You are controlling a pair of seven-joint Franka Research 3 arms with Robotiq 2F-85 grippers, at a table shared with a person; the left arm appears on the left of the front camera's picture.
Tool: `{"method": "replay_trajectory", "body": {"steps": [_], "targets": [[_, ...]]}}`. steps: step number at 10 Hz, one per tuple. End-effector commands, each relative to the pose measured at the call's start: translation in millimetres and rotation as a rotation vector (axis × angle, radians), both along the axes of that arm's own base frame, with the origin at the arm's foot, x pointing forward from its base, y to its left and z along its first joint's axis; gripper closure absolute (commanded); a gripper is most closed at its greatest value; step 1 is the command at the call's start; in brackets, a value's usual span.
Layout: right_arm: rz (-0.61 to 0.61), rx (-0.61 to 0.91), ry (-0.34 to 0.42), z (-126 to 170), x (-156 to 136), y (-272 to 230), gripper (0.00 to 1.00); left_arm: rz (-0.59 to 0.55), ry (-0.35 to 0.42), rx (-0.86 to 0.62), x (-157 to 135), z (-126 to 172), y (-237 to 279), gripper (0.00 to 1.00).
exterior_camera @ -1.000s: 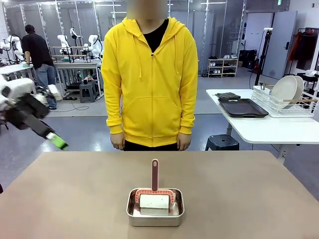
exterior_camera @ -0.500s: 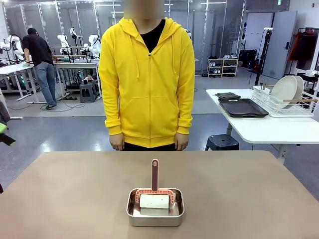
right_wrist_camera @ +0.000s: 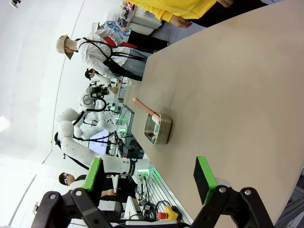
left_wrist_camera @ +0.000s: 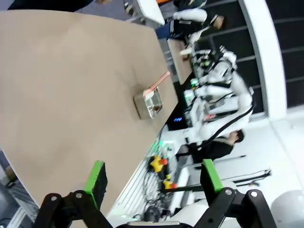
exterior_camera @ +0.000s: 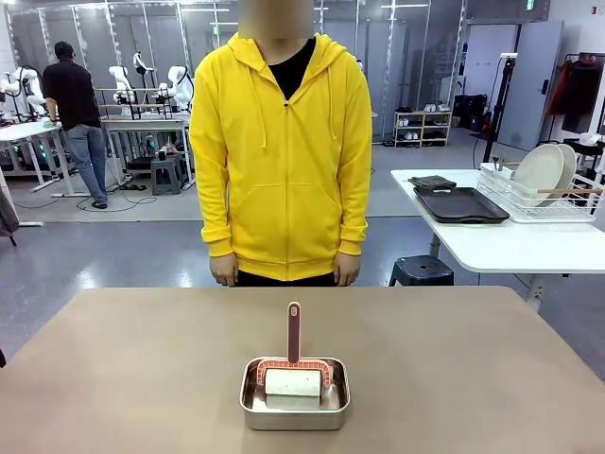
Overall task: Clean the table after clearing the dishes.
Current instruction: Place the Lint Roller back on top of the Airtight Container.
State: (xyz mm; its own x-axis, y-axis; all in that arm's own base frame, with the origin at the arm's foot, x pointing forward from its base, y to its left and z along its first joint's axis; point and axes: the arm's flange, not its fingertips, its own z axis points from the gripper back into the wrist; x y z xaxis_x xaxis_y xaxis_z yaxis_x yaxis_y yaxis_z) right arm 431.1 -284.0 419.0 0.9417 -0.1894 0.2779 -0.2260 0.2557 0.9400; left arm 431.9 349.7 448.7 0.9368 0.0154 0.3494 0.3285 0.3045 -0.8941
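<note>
A steel pan (exterior_camera: 294, 397) holding a lint roller (exterior_camera: 293, 375) sits near the table's (exterior_camera: 142, 369) near edge, mid-width; left gripper (left_wrist_camera: 153, 179) and right gripper (right_wrist_camera: 149, 175) hang spread wide, holding nothing.

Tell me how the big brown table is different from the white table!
The brown table is tan and holds a steel pan with a pink-handled roller. The white table is white, stands farther back, and holds a wire rack of plates and dark trays. Both are flat-topped.

Bright, even overhead light, soft shadows, sharp front view; wrist views bend at the edges
</note>
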Motion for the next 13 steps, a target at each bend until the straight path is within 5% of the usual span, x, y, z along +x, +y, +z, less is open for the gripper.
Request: {"method": "replay_trajectory", "body": {"steps": [1, 4, 13], "targets": [[-0.008, 0.006, 0.004, 2, -3, 6, 0.05, 0.002, 0.06, -0.123, 19, -3, 1, 0.0], [-0.008, 0.006, 0.004, 2, -3, 6, 0.05, 0.003, 0.052, -0.09, 15, -26, -1, 0.0], [-0.008, 0.006, 0.004, 2, -3, 6, 0.05, 0.003, 0.052, -0.09, 15, -26, -1, 0.0]]}}
